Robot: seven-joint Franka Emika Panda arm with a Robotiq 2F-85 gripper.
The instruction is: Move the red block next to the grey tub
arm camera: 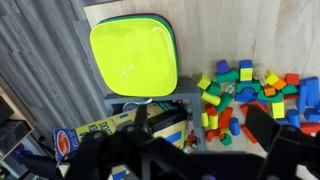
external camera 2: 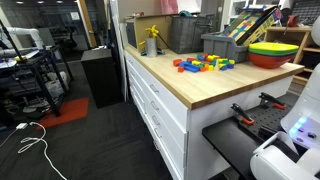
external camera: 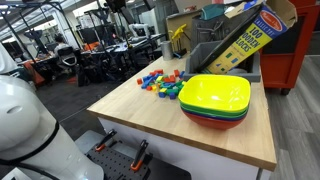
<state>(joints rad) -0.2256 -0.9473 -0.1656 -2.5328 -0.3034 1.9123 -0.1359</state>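
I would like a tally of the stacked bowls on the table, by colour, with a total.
Yellow bowl: 1
Green bowl: 1
Red bowl: 1
Total: 3 bowls

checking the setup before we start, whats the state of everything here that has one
bowls: stacked, upright, top yellow one empty
grey tub: upright, open top, box inside
block box: tilted, leaning in the tub
blocks: loose pile on the table, none gripped
drawers: shut
gripper: jaws open, holding nothing
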